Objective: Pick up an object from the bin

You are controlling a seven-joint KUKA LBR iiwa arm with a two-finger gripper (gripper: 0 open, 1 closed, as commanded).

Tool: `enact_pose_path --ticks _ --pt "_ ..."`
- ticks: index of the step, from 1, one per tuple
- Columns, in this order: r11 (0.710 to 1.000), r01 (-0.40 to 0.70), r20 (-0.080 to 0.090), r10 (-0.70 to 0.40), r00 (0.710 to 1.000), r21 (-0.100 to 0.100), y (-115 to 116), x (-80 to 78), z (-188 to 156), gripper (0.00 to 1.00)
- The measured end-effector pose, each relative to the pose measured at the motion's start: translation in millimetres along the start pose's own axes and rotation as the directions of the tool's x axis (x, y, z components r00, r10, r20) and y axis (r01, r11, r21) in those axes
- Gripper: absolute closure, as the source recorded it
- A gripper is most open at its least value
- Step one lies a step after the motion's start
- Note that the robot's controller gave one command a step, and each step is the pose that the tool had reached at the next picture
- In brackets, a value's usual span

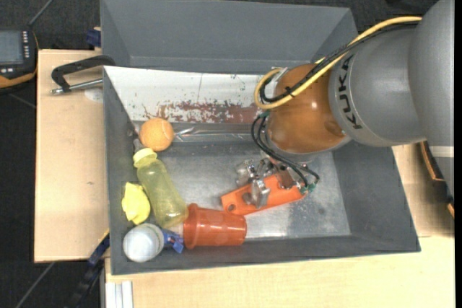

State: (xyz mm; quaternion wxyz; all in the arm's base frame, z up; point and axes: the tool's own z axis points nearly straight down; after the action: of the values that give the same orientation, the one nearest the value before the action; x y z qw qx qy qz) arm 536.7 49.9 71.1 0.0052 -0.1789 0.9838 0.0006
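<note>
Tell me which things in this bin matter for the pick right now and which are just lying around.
In the job:
- gripper, low over the bin's middle
- flat orange piece that is part of it
- grey bin

Lying about, along the left and near side:
- orange ball
- yellowish bottle
- yellow lump
- red cup on its side
- white round thing

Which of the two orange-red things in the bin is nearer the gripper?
The red plastic cup, right by the gripper; the orange ball lies farther left.
</note>
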Motion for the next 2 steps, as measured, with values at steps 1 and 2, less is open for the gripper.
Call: enact_pose_path --ticks 1,2 --pt "1.000 0.000 0.000 0.000 1.000 0.000 0.0 0.0 0.0 1.00" --pt "1.000 0.019 0.002 -0.019 1.000 0.000 -5.2 0.5 0.0 1.00"
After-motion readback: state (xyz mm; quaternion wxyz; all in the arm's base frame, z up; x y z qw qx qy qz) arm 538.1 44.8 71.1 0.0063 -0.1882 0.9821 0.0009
